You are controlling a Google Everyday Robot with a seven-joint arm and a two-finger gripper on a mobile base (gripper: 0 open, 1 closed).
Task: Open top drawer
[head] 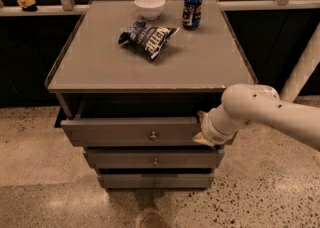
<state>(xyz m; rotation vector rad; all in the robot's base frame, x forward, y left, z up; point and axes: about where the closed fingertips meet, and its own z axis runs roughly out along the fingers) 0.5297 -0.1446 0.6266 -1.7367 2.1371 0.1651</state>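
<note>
The top drawer [130, 131] is the widest of three grey drawers under a grey tabletop. It stands pulled out a little, with a dark gap above its front. Its small round metal knob [153, 135] sits at the centre of the front. My gripper [204, 137] is at the right end of the drawer front, at the end of my white arm [260, 109] that reaches in from the right. The arm's wrist hides most of it.
On the tabletop [110, 67] lie a blue chip bag [147, 37], a white bowl [150, 6] and a blue can [192, 10]. Two narrower drawers [155, 161] sit below. A white post [302, 69] stands at the right. Speckled floor lies in front.
</note>
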